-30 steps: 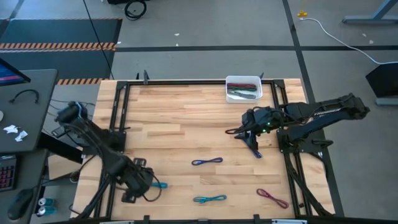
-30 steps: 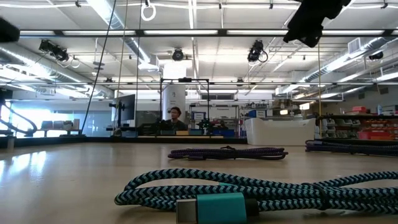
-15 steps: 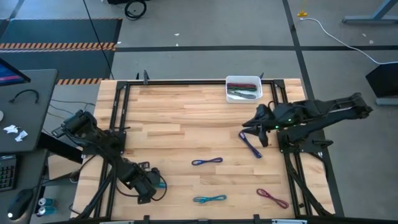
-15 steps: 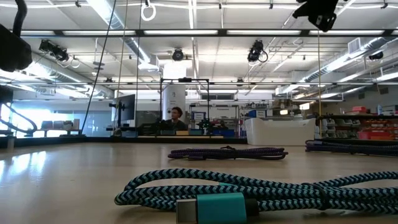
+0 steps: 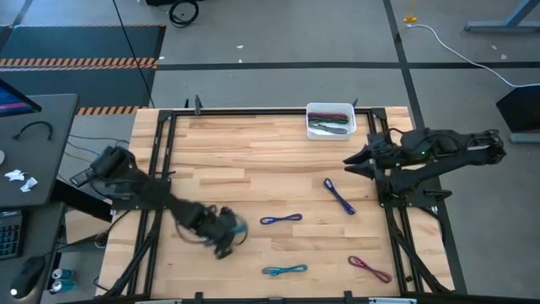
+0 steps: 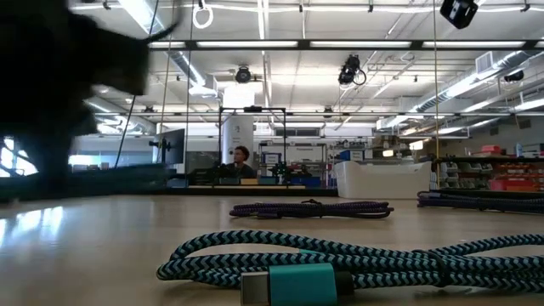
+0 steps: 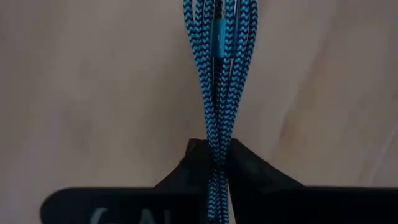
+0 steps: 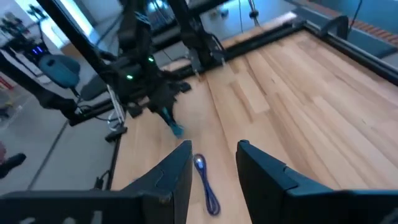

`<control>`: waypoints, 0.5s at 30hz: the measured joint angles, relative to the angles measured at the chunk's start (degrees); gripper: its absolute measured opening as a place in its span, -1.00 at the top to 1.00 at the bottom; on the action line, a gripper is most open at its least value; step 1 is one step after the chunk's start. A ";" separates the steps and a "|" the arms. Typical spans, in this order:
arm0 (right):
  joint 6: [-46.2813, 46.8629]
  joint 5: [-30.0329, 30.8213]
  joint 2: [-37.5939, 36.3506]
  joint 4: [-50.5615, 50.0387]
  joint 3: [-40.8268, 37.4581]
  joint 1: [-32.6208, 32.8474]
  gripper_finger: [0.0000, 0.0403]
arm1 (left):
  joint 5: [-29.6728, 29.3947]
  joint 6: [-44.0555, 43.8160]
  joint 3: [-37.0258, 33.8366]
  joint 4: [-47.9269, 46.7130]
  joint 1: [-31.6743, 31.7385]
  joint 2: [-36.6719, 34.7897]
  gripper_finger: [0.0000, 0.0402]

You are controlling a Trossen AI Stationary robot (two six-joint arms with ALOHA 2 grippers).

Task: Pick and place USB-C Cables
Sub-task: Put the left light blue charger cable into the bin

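My left gripper (image 5: 228, 235) stands over the table's near left-middle, shut on a bright blue braided USB-C cable (image 7: 217, 68), which also shows in the right wrist view (image 8: 173, 125). My right gripper (image 5: 349, 160) hovers open and empty near the right edge, above a blue-purple cable (image 5: 339, 195) lying flat. Also flat on the wood lie a purple cable (image 5: 281, 219), a teal cable (image 5: 284, 270) and a maroon cable (image 5: 369, 268). The white bin (image 5: 330, 108) at the far edge holds more cables. My left gripper pinches the folded blue cable bundle between its two fingers (image 7: 249, 165), several strands together, near the middle (image 7: 215, 138). The fingers point down at it from above. The rest of the bundle sticks out roughly level to both sides of the fingers (image 8: 176, 129); whether it touches the wood I cannot tell.
Black frame rails (image 5: 159, 160) run along the table's left, right and far edges. Bare wood lies between the bin and the loose cables. A dark desk (image 5: 25, 143) with a keyboard stands off the left side. A person shows far behind in the low view (image 6: 240, 158).
My left gripper has shut on the blue cable at the near left and carried it toward the table's middle. My right gripper has risen and drawn back toward the right edge, leaving the blue-purple cable lying on the wood.
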 joint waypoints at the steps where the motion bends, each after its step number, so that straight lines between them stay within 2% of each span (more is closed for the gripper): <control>1: 0.49 0.04 -0.16 0.42 0.02 -0.02 0.35 | -0.90 1.11 1.34 0.02 1.97 0.00 0.83; 5: 0.23 2.84 0.07 2.06 0.02 -0.18 0.35 | -5.30 8.37 8.51 0.18 9.91 0.00 0.83; 9: 1.94 7.46 1.42 5.03 0.02 -3.59 0.35 | -6.38 18.43 17.03 0.16 18.81 0.00 0.83; 15: 3.29 4.86 3.65 15.49 0.02 -12.47 0.21 | -6.17 31.63 29.20 0.09 30.34 -0.02 0.83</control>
